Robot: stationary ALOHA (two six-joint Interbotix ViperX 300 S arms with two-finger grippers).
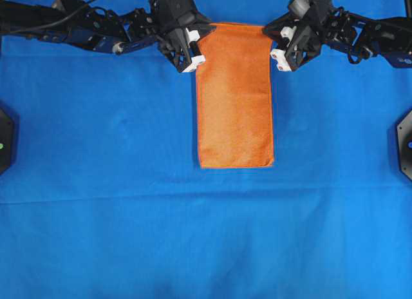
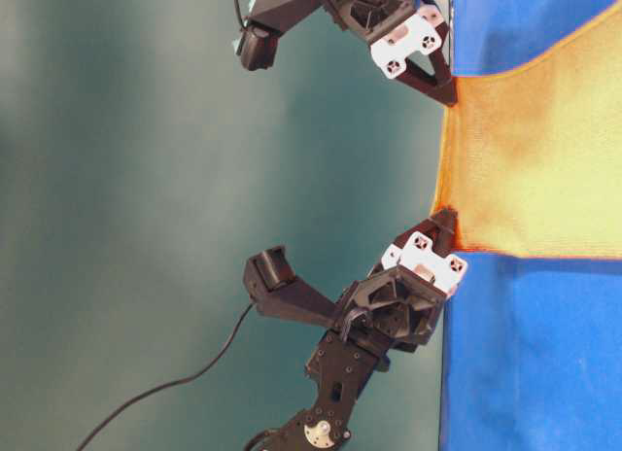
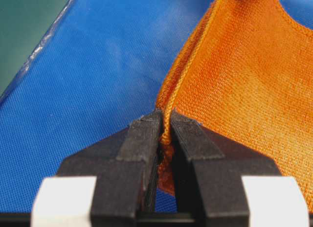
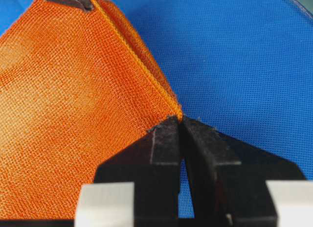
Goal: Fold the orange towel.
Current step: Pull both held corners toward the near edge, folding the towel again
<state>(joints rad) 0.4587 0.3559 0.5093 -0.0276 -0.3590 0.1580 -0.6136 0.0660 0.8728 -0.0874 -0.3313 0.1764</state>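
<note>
The left end effector (image 1: 193,62) and the right end effector (image 1: 278,59) each pinch one far corner of the orange towel (image 1: 235,106), lifted above the blue cloth (image 1: 103,183).

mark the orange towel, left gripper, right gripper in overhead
orange towel (image 1: 235,99): overhead view, middle of the folded strip.
left gripper (image 1: 196,59): overhead view, fingertips at the towel's left corner.
right gripper (image 1: 278,60): overhead view, fingertips at its right corner.

Both black robot arms (image 1: 77,25) run off the overhead view's top edge. Ribbed orange microfibre towel (image 2: 544,150) cut by table-level right edge. Towel corners hidden inside pinched jaws.
</note>
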